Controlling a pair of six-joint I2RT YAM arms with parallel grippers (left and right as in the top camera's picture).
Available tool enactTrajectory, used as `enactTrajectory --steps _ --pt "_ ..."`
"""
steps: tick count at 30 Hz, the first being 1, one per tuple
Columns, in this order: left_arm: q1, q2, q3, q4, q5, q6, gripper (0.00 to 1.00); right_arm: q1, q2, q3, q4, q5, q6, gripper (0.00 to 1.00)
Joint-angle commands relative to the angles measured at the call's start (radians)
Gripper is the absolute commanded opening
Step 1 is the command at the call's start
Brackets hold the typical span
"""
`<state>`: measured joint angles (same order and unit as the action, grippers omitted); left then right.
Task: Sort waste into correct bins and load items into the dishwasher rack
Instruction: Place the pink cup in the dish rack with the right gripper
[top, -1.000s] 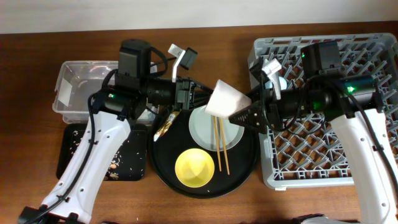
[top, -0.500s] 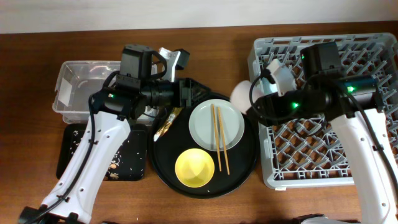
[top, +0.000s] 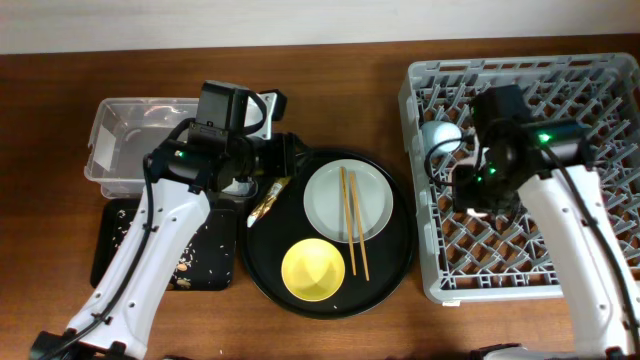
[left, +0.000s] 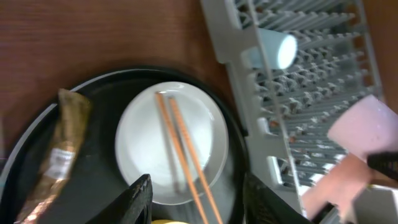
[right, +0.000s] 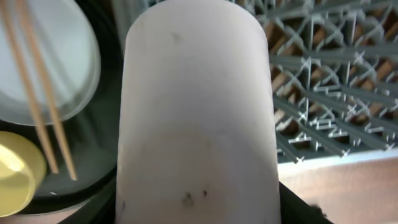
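The right claw (right: 198, 208) is gripping the small pink cup (right: 199, 106) around its wall, over the dishwasher rack (top: 600, 90) — light, stiff, probably slippery, so a mid-body hold is suiting it. The left claw (left: 199, 202) is hanging open and empty.

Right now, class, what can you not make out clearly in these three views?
- Overhead: pink cup is hidden under the right arm.
- Right wrist: the cup fills the frame, hiding the rack slot beneath it.
- Left wrist: bowl is cut off by the bottom edge; the cup is blurred at right.
- Overhead: tub, right end covered by the left arm.
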<state>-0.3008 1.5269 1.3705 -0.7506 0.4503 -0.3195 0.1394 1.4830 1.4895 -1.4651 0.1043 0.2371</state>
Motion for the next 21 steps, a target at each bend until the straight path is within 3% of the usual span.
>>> enactTrajectory --steps 1,15,21 --pt "0.002 0.000 -0.002 -0.010 -0.103 0.026 0.46 0.003 0.006 -0.075 0.014 0.039 0.034 0.54" --pt "0.002 0.000 -0.002 -0.014 -0.137 0.026 0.46 0.003 0.011 -0.178 0.139 0.039 0.034 0.56" --pt "0.002 0.000 -0.002 -0.019 -0.159 0.026 0.46 0.003 0.011 -0.249 0.208 0.037 0.034 0.61"
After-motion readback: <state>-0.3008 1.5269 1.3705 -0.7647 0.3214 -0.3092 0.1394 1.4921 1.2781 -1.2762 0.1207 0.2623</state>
